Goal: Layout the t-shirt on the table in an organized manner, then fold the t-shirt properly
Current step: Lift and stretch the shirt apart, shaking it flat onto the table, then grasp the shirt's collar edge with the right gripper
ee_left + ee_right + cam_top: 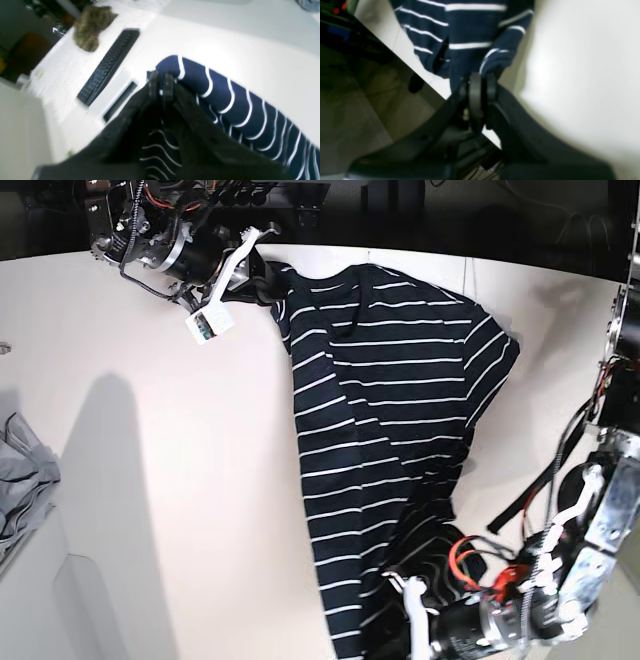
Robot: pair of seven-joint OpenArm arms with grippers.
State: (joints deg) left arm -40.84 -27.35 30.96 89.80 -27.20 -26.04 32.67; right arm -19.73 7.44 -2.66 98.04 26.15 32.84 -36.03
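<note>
The t-shirt (380, 420), dark navy with thin white stripes, lies stretched lengthwise on the white table (150, 480). My right gripper (267, 281) is shut on its far edge near the table's back edge. In the right wrist view the gripper (480, 83) pinches a bunched fold of the t-shirt (470, 30). My left gripper (410, 595) is shut on the near end. In the left wrist view the gripper (160, 83) clamps the t-shirt (225, 100), which curves up off the table (250, 37). The neck label is hidden.
A plain grey cloth (20, 470) lies at the table's left edge beside a pale panel (100, 610). In the left wrist view a black keyboard (110, 65) and a camouflage cloth (92, 27) lie beyond the shirt. The table's edge (402, 57) drops to the floor beside my right gripper.
</note>
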